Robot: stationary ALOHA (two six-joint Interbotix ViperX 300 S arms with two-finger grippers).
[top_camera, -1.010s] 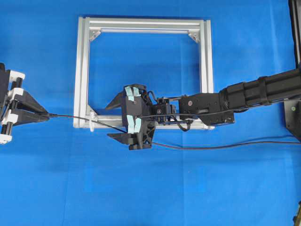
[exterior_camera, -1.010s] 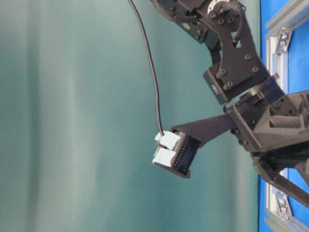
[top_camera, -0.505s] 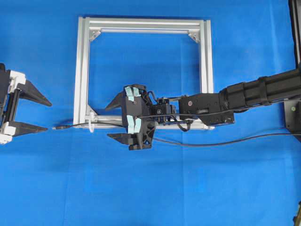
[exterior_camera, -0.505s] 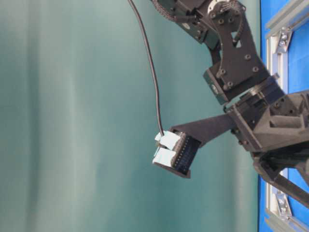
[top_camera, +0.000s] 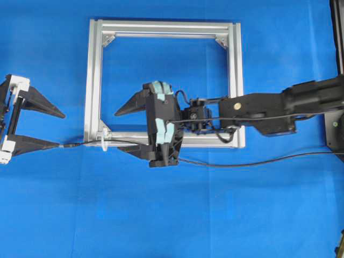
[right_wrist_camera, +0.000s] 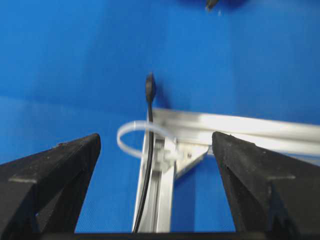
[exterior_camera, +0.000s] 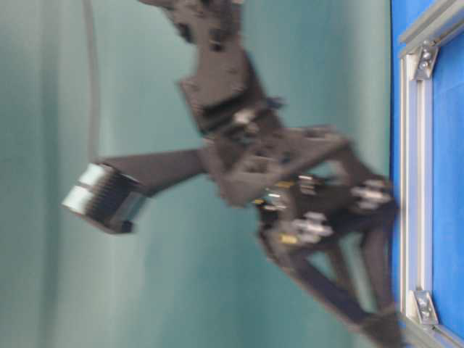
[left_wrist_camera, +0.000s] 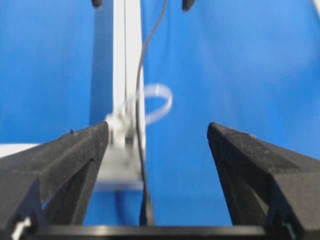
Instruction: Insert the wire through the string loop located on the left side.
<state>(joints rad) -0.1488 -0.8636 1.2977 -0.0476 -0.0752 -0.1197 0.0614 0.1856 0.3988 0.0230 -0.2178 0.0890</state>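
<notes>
The wire [top_camera: 242, 163] runs left across the blue cloth, under my right gripper [top_camera: 118, 131], and through the string loop [top_camera: 103, 144] at the frame's lower left corner. Its plug [top_camera: 70, 144] lies just past the loop, close to the lower finger of my left gripper [top_camera: 62, 130]. Neither gripper holds it. My left gripper [left_wrist_camera: 158, 131] is open, with the wire [left_wrist_camera: 141, 150] and the loop [left_wrist_camera: 159, 102] straight ahead. In the right wrist view my right gripper [right_wrist_camera: 156, 142] is open above the loop [right_wrist_camera: 131, 139], and the plug [right_wrist_camera: 150, 87] lies beyond it.
The square aluminium frame [top_camera: 94, 80] lies flat on the blue cloth, and my right arm reaches across its lower rail from the right. The table-level view shows that arm blurred beside the frame [exterior_camera: 417, 145]. A dark mount [top_camera: 336, 131] sits at the right edge.
My left gripper opened and let go of the plug, which now rests on the cloth with the wire slack through the loop. My right gripper rose and is still moving.
</notes>
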